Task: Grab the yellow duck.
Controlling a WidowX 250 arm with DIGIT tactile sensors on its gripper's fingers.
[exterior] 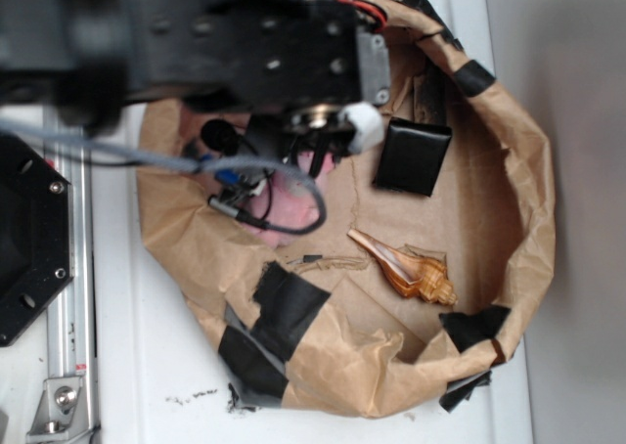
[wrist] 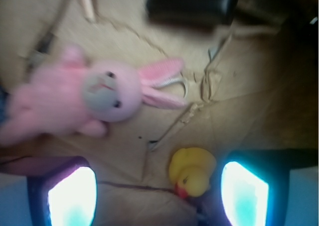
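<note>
A brown paper nest (exterior: pixel 509 170) patched with black tape sits on a white surface (exterior: pixel 147 366). Inside lie a black box (exterior: pixel 412 156) and, below it, a brown shell (exterior: pixel 406 270). The arm (exterior: pixel 225 43) hangs over the nest's upper left, covering most of a pink toy (exterior: pixel 289 212).

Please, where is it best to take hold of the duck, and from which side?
Grip the duck across its round body, coming straight down from above. It sits upright on the paper between the open gripper fingers, nearer one finger, so centre first.

Glossy smooth yellow duck (wrist: pixel 191 172), soft plush pink bunny (wrist: pixel 79 102), creased matt brown paper liner (exterior: pixel 509 170), polished glossy seashell (exterior: pixel 406 268), lower right.
</note>
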